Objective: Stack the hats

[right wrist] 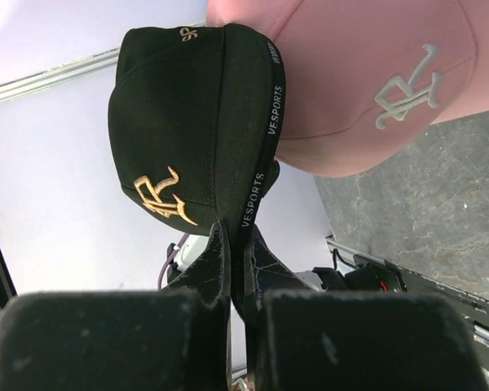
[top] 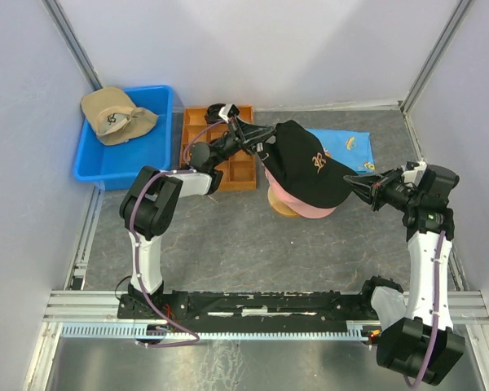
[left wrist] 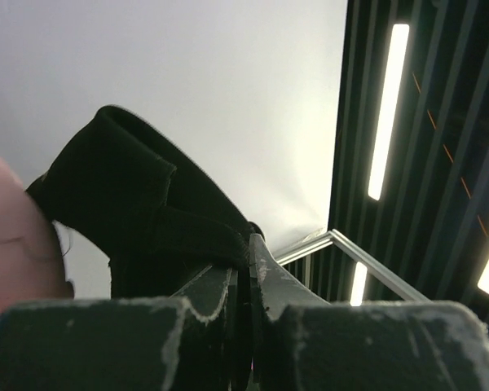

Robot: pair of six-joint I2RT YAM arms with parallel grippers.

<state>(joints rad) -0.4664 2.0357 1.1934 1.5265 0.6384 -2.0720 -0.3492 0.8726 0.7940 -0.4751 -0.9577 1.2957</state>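
My left end effector point(top: 259, 143) and right end effector point(top: 355, 181) both pinch the black cap point(top: 303, 163) tight; I should lower it level, centred over the pink cap point(top: 311, 212).

Black hat point(left wrist: 147, 212) tight in left tool point(left wrist: 245, 265)

Blue bin point(top: 160, 124): open plastic tub at the far left corner of the table, just beside the orange tray.
Orange tray point(top: 197, 124): flat, divided into square compartments, near the back wall; its middle is hidden.
Black bundle point(top: 218, 109): small and dark, in a back compartment of the orange tray.
Blue cloth point(top: 355, 147): printed with yellow figures, lying flat at the far right.
Table point(top: 228, 244): grey, mottled like stone.
Rail frame point(top: 81, 306): aluminium, along the near edge.
Ceiling lights point(left wrist: 389, 106): long bright strips between dark slats.
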